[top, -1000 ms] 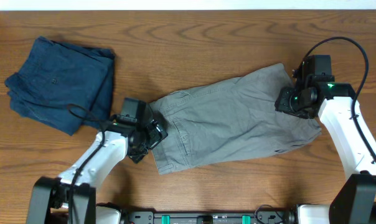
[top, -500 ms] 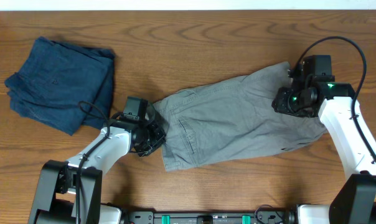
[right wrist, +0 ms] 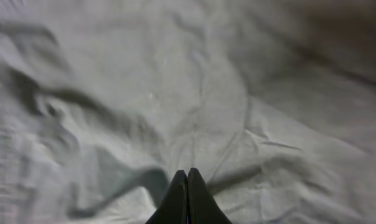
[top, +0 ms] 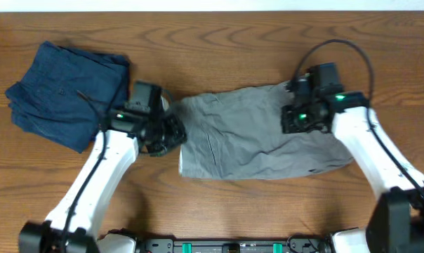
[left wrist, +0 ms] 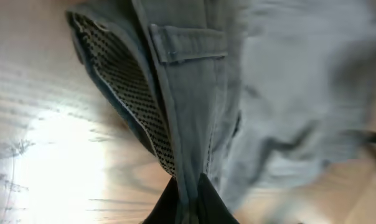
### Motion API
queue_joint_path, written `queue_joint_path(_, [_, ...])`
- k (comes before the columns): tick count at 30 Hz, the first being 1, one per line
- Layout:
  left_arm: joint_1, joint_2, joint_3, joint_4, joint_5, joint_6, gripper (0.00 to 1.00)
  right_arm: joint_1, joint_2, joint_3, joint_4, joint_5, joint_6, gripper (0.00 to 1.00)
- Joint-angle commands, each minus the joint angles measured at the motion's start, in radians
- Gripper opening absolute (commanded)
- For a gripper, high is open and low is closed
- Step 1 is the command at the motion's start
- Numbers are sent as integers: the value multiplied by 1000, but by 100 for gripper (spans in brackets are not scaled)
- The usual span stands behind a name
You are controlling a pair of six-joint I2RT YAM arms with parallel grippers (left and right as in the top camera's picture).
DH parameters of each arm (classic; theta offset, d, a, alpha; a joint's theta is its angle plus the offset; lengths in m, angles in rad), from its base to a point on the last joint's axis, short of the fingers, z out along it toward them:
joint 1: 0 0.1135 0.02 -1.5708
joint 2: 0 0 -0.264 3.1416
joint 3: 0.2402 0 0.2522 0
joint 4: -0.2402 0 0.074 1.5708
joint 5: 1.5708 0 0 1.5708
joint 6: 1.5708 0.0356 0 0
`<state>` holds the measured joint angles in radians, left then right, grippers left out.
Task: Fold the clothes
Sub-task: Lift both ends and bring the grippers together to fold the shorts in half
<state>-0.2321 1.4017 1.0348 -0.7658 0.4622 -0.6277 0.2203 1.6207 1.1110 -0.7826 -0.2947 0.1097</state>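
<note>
The clothes, a pair of wrinkled light grey shorts (top: 247, 140), lie across the middle of the table. My left gripper (top: 171, 133) is at their left end, shut on the waistband (left wrist: 175, 93). In the left wrist view the band runs straight down between the dark fingertips of the left gripper (left wrist: 188, 186), and dotted inner lining (left wrist: 122, 81) shows beside it. My right gripper (top: 296, 119) is over the upper right leg. In the right wrist view the right gripper (right wrist: 187, 175) has its tips pressed together at a crease of the grey fabric (right wrist: 175, 93), which has shifted along with it.
A folded dark navy garment (top: 68, 95) lies at the far left of the wooden table (top: 219, 42), just beyond my left arm. The table's far edge runs along the top of the overhead view.
Both grippers closed. The left one rose toward the far side with the waistband. The right one moved left, drawing the upper right leg inward, so the shorts look shorter.
</note>
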Motion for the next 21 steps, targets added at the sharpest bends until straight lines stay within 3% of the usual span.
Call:
queue_joint_path(1, [-2, -36, 81, -16, 1, 52, 6, 70, 79, 5, 15, -24, 10, 1])
queue_joint_path(7, [-2, -46, 136, -14, 2, 49, 6, 214, 219, 5, 127, -152, 33, 1])
queue_joint_path(15, [34, -46, 217, -7, 32, 39, 6, 428, 372, 5, 342, -154, 156, 1])
queue_joint_path(21, [44, -46, 259, -16, 32, 40, 6, 507, 384, 11, 483, -119, 167, 5])
